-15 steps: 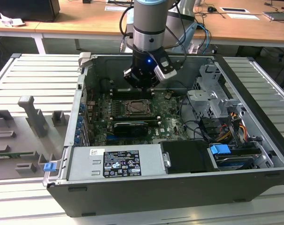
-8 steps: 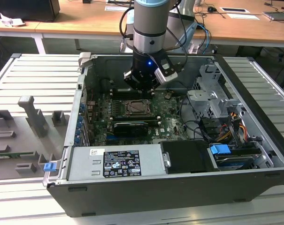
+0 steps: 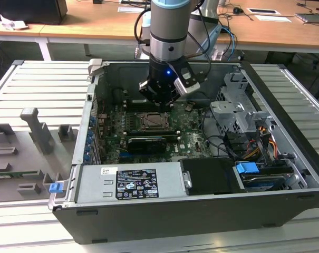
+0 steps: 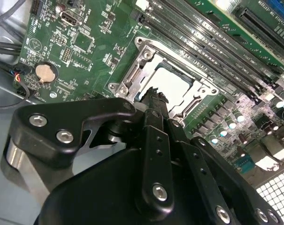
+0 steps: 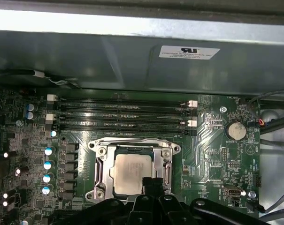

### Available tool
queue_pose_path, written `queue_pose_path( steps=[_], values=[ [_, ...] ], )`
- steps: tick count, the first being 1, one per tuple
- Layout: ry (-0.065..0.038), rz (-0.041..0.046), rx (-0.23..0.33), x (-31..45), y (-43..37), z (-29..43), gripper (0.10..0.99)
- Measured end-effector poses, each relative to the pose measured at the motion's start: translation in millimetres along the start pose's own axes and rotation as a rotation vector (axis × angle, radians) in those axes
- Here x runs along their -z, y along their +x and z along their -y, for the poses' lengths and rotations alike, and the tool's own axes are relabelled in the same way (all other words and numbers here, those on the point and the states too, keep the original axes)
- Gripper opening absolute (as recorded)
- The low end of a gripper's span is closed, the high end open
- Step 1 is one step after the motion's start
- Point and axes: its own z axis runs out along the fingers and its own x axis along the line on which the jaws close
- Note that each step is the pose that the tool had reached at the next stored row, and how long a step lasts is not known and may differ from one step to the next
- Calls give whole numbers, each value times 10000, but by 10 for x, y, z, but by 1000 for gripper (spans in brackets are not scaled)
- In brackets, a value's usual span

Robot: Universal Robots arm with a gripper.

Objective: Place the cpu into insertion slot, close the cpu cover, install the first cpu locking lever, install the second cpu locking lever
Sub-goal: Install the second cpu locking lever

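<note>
The cpu (image 5: 131,172) lies flat in the insertion slot (image 3: 151,122) on the green motherboard, its pale metal top showing through the window of the cpu cover (image 5: 101,169). The cover lies down over the chip, as also seen on the cpu (image 4: 173,83) and cpu cover (image 4: 141,60) in the second wrist view. My gripper (image 5: 151,183) hangs just above the socket's edge, its black fingertips (image 4: 155,97) pressed together with nothing between them. In the exterior view the gripper (image 3: 158,101) stands over the socket's far side. I cannot tell the locking levers apart from the frame.
Long black memory slots (image 5: 123,115) run beside the socket. A coin battery (image 5: 235,131) and cables (image 5: 273,136) lie to one side. The case's back wall (image 5: 132,61) is close. A power supply (image 3: 130,182) and drive cage (image 3: 238,113) fill the case's front and right.
</note>
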Motion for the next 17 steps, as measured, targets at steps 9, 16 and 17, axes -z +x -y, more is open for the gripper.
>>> queue_pose_path(
  steps=[9,16,17],
  values=[
    [0,0,1,5,3,83,106],
    [-1,0,1,9,6,157,106],
    [0,0,0,10,6,164,106]
  ],
)
